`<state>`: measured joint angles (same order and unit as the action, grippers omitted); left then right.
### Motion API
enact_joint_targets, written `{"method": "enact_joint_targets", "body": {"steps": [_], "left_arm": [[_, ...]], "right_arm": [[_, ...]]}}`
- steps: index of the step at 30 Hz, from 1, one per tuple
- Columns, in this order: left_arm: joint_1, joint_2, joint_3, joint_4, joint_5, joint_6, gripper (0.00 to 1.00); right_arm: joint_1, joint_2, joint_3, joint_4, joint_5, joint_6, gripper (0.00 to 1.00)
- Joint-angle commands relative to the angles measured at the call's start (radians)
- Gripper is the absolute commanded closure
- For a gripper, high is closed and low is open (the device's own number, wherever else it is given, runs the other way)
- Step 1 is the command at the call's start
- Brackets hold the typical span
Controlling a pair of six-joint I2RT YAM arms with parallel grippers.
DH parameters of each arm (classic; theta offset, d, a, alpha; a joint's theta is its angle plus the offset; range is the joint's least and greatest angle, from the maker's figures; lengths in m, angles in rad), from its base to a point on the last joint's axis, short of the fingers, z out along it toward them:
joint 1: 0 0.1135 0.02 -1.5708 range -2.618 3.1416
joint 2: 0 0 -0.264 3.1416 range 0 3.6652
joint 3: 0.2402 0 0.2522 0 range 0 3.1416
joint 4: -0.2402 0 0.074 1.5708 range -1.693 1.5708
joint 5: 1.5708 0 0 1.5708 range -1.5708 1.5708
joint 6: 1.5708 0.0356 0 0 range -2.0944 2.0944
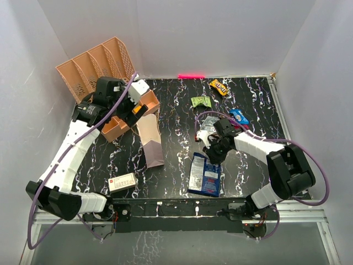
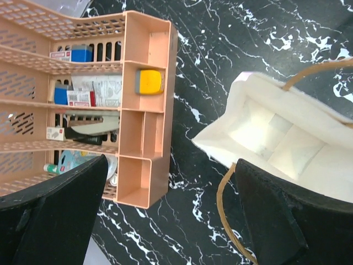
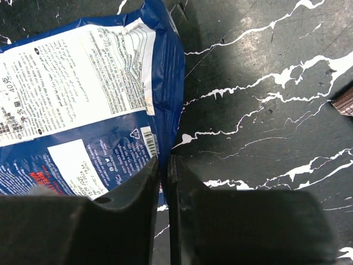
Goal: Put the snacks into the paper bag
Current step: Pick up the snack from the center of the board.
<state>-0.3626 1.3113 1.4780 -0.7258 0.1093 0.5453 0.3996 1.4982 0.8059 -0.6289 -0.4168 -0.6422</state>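
We see a black worktop [image 1: 176,110] veined with white marbling. The large snack packet [image 1: 204,175] is deep blue with white printed panels. The paper bag [image 1: 150,141] is dull brownish-mauve outside and white inside, with tan cord handles. The slotted organiser [image 1: 91,69] is peach. One small wrapper [image 1: 201,101] is green. The little box [image 1: 122,182] is white with a red mark.

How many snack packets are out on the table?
6: yellow-brown packet far back, green packet nearer, small blue packet rightward, silver packet by right arm, red packet partly under that arm, large blue bag nearest. Others may be hidden.
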Motion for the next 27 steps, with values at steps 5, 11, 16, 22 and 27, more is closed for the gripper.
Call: {"method": "enact_joint_targets", "body": {"steps": [5, 11, 16, 22, 27], "left_arm": [[0.033, -0.065, -0.023, 0.037, -0.060, -0.105, 0.02], [0.033, -0.054, 0.050, 0.057, 0.005, -0.159, 0.01], [0.033, -0.025, 0.130, 0.087, 0.006, -0.168, 0.02], [0.042, -0.036, 0.135, 0.134, -0.055, -0.223, 0.02], [0.091, -0.048, 0.116, 0.166, -0.019, -0.289, 0.02]], "right_arm": [[-0.001, -0.069, 0.092, -0.018, 0.017, 0.029, 0.92], [-0.001, -0.130, 0.181, -0.070, -0.040, 0.056, 0.92], [0.000, -0.134, 0.352, -0.122, -0.069, 0.118, 0.92], [0.006, -0.131, 0.524, -0.166, -0.076, 0.211, 0.92], [0.013, -0.122, 0.631, -0.190, -0.042, 0.272, 0.92]]}}
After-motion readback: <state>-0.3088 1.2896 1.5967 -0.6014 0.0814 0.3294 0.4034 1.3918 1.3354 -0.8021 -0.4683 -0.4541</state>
